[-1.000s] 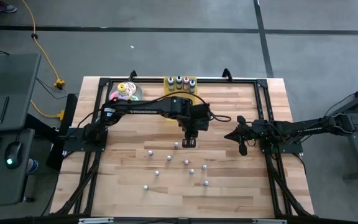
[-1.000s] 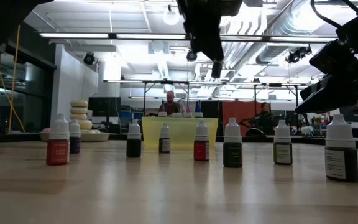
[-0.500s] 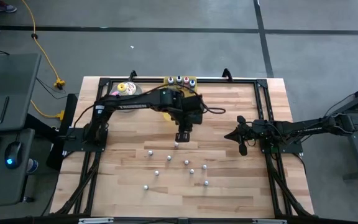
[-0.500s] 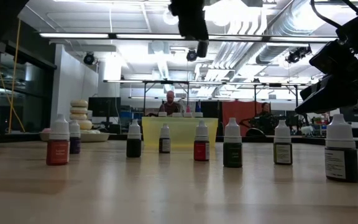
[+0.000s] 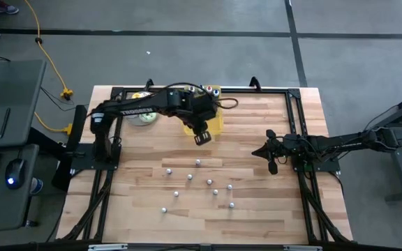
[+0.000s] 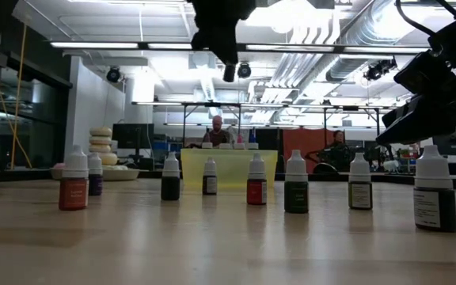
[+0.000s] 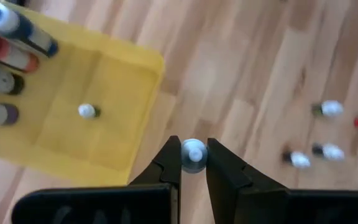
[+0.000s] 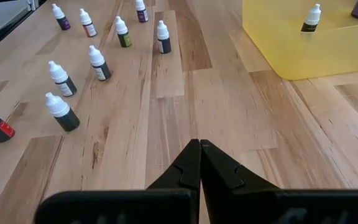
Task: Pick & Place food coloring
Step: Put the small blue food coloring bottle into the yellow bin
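Left gripper [image 5: 202,137] swung from the scattered bottles to the yellow tray [image 5: 215,125].
Clamped on one bottle [image 7: 194,153]; drop-off next.

Grey concrete floor [image 5: 187,56] crossed by dark tape lines, yellow cable [image 5: 44,49] trailing at left beside a grey desk [image 5: 5,97] with mouse; beyond the wooden tabletop [image 6: 212,245], white ceiling ducts [image 6: 347,32], fluorescent strip lights [image 6: 133,45], distant workbenches.
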`<state>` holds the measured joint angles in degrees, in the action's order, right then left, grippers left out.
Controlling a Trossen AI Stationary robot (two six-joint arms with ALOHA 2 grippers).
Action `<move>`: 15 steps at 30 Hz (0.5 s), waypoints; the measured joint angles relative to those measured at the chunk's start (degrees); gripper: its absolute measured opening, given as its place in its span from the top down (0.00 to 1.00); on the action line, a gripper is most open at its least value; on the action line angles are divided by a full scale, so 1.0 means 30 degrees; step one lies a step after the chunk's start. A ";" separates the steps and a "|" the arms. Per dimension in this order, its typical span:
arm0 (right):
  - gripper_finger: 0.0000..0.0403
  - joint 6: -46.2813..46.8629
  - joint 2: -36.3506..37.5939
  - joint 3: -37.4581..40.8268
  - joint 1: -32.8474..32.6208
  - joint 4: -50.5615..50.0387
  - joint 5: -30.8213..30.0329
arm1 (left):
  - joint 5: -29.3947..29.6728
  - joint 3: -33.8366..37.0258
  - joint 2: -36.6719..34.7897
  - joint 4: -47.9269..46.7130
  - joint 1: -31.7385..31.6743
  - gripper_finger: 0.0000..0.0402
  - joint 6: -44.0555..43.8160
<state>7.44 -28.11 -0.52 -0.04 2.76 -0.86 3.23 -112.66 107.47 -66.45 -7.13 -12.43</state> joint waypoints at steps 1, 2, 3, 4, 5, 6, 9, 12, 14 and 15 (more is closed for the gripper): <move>1.00 0.0000 0.0016 -0.0007 -0.0006 0.0010 -0.0001 | 0.0020 0.0998 -0.0505 0.1010 -0.0139 0.92 -0.0230; 1.00 0.0000 -0.0010 0.0000 0.0001 0.0030 -0.0007 | -0.0023 0.2053 -0.1071 0.1815 -0.0265 0.92 -0.0497; 1.00 0.0000 -0.0012 -0.0005 0.0000 0.0005 -0.0007 | -0.0020 0.3157 -0.1639 0.2575 -0.0304 0.92 -0.0855; 1.00 0.0000 0.0020 -0.0007 -0.0001 -0.0026 -0.0002 | -0.0022 0.4268 -0.2197 0.3709 -0.0382 0.92 -0.1251; 1.00 0.0000 0.0010 -0.0004 -0.0004 -0.0008 -0.0004 | -0.0036 0.5326 -0.2761 0.4895 -0.0517 0.92 -0.1676; 1.00 -0.0003 0.0010 -0.0007 -0.0002 0.0009 -0.0004 | -0.0114 0.6363 -0.3291 0.5634 -0.0629 0.92 -0.2124; 1.00 0.0000 0.0003 0.0001 0.0001 0.0020 -0.0007 | -0.0229 0.8942 -0.4437 0.7243 -0.0932 0.92 -0.3533; 1.00 0.0000 0.0003 0.0001 -0.0006 0.0008 0.0000 | -0.0227 1.0721 -0.5127 0.7778 -0.1297 0.92 -0.4180; 1.00 0.0000 0.0003 -0.0006 -0.0002 0.0001 -0.0004 | -0.0135 1.1370 -0.5362 0.8262 -0.1567 0.92 -0.4305; 1.00 0.0000 0.0003 0.0001 0.0000 0.0001 -0.0001 | 0.0033 1.1553 -0.5381 0.8355 -0.1698 0.92 -0.4299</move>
<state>7.44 -28.10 -0.51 -0.04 2.76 -0.87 3.33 -78.00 91.33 -41.38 -12.22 -25.33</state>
